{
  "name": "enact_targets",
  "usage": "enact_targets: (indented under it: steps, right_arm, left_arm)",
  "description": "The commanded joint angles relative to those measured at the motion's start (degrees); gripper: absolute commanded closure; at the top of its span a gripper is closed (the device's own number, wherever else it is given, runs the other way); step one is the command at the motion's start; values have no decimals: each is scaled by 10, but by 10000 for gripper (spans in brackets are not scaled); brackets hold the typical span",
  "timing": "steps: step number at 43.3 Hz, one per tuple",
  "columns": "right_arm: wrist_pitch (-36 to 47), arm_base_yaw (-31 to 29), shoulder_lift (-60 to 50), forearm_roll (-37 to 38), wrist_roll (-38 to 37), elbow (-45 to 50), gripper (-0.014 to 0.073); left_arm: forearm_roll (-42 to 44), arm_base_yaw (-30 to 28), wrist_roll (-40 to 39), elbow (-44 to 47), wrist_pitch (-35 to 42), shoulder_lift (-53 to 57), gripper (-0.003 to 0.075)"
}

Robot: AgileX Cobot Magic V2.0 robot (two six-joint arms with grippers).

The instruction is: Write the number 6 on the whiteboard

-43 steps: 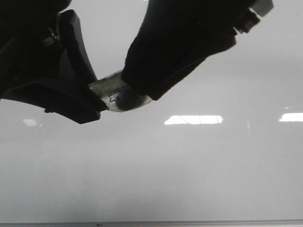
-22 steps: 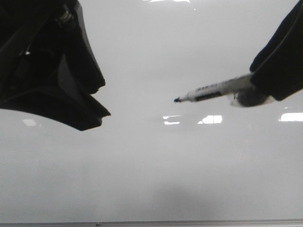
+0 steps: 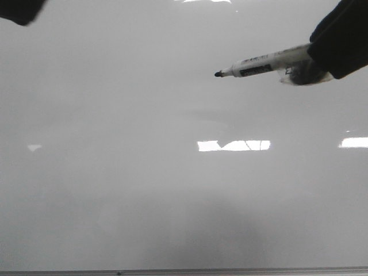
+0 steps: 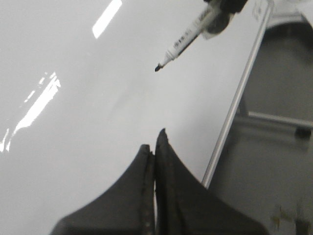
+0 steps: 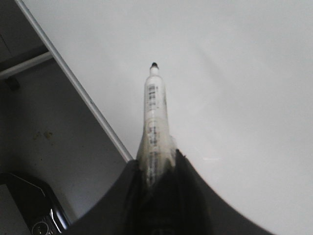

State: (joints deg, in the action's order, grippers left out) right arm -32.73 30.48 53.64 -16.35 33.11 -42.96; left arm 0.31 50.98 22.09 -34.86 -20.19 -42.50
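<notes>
The whiteboard [image 3: 172,190] fills the front view, glossy and pale grey, and I see no number 6 on it. My right gripper [image 3: 322,54] is at the upper right, shut on a white marker [image 3: 264,60] that lies nearly level. The marker's black tip [image 3: 218,73] points left, above the board. In the right wrist view the marker [image 5: 155,112] sticks out from between the fingers [image 5: 186,186]. My left gripper [image 4: 155,142] is shut with nothing showing between the jaws. Only a dark corner of it [image 3: 20,8] shows at the top left of the front view.
The board's thin metal edge runs along the bottom of the front view [image 3: 184,270] and shows in both wrist views [image 4: 234,107] [image 5: 78,83]. Beyond it is dark floor with a frame bar [image 4: 274,120] and a dark device [image 5: 39,210]. Light reflections [image 3: 234,145] lie mid-board.
The two grippers were together at the marker, then parted. The right gripper carried the marker right and then up. The left gripper moved up and left, almost out of the front view.
</notes>
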Motion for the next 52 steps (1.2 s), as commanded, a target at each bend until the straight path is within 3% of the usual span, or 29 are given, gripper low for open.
enact_targets:
  steps: [1, 12, 18, 24, 30, 37, 52]
  right_arm:
    - [57, -3, -8, -15, -1, -13, 652]
    - [170, -3, 74, -44, -1, -51, 652]
    - [217, -3, 154, -44, -1, -105, 652]
    - [316, -3, 205, -55, -1, -126, 652]
    - [343, -3, 250, -75, -1, -151, 652]
    - [334, -3, 296, -87, -1, -181, 652]
    - [189, 35, 378, -77, 5, -192, 652]
  left_arm:
    - [-41, -4, -7, 42, 89, 90, 741]
    - [-61, -4, -7, 129, 107, 251, 741]
    - [-61, -4, -7, 131, 108, 258, 741]
    - [-61, -4, -7, 131, 108, 258, 741]
    - [-61, -4, -7, 131, 109, 258, 741]
    - [-61, -4, -7, 131, 109, 258, 741]
    - [-60, -4, -7, 131, 109, 258, 741]
